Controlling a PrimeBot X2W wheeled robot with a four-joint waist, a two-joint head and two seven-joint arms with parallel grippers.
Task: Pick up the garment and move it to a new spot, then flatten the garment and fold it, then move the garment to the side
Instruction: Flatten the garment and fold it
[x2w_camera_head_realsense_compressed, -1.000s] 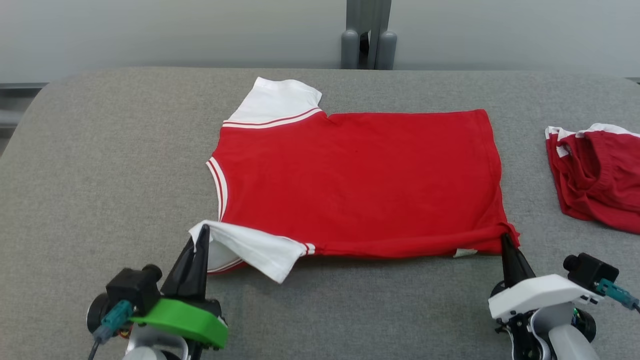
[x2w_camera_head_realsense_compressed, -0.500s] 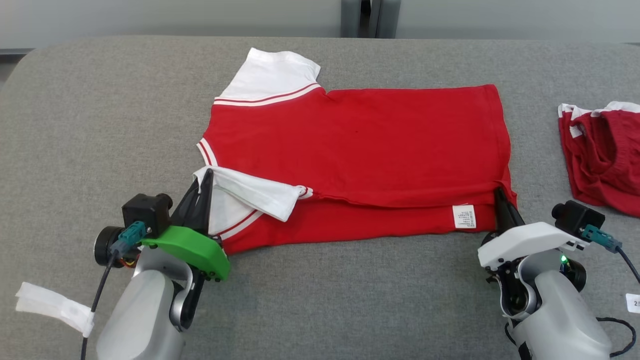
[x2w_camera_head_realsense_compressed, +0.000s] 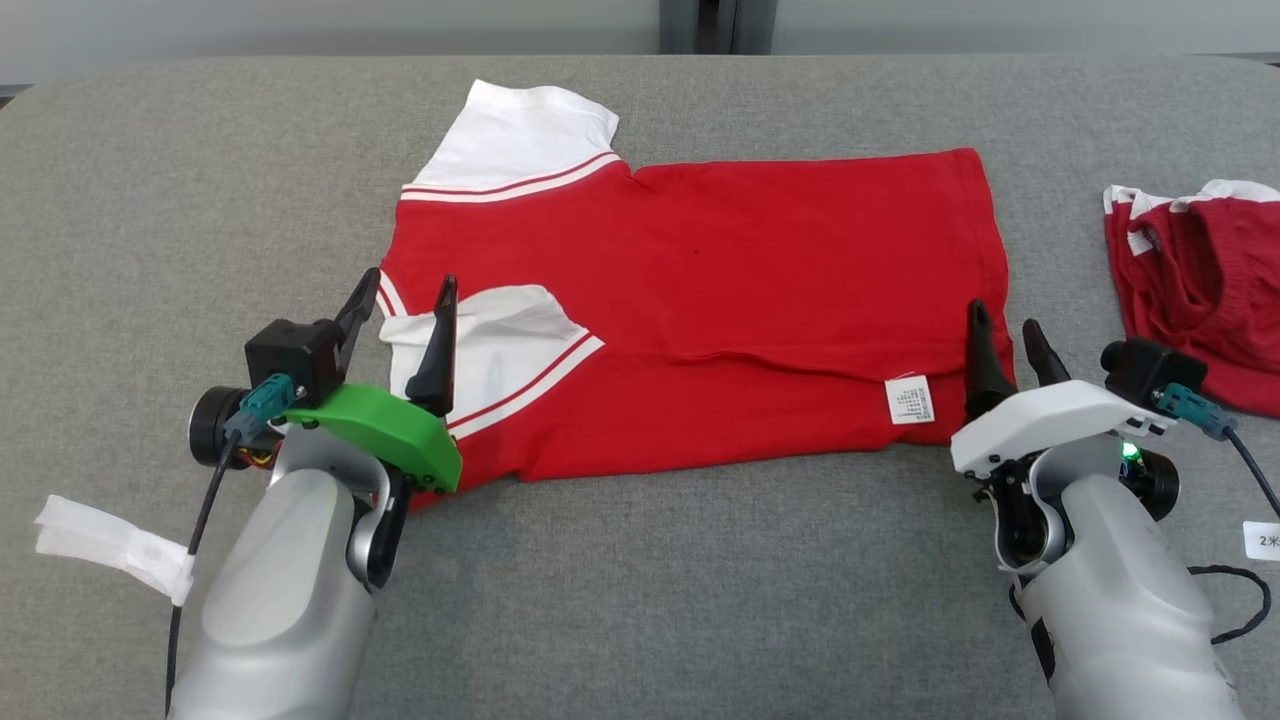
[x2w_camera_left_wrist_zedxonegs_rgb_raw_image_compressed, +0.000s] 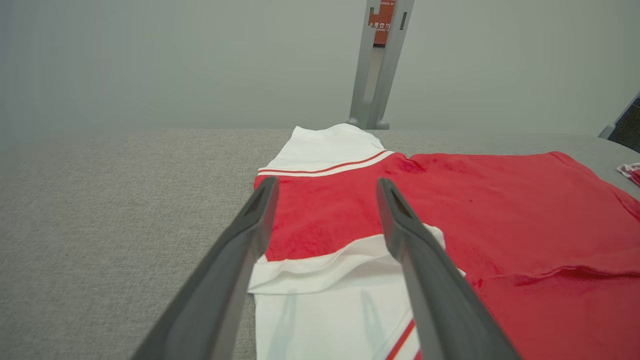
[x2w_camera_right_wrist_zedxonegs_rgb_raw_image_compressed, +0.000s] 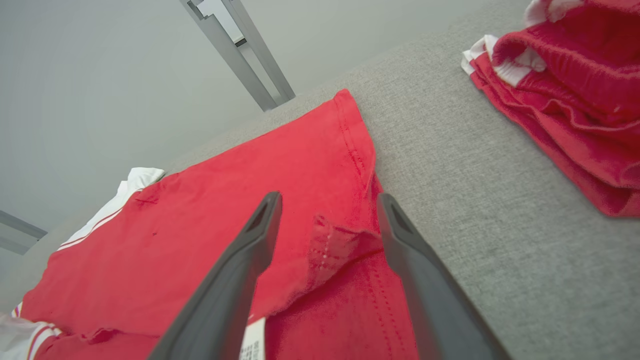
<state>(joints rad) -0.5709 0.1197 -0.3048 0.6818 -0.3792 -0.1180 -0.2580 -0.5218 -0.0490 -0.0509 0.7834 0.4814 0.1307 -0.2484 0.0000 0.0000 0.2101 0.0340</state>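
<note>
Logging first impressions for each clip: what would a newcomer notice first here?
A red-and-white shirt lies on the grey table, near edge folded over. The left gripper and right gripper stand open at the fold's two ends. A second red garment lies crumpled at the right.

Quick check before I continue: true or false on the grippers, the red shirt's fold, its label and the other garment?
1. The left gripper and right gripper are both open, holding nothing. True.
2. The red shirt has its near edge folded over onto its body. True.
3. The shirt's label is hidden. False: it shows white beside the right gripper.
4. The other red garment lies on the robot's left. False: it is bunched at the right.
</note>
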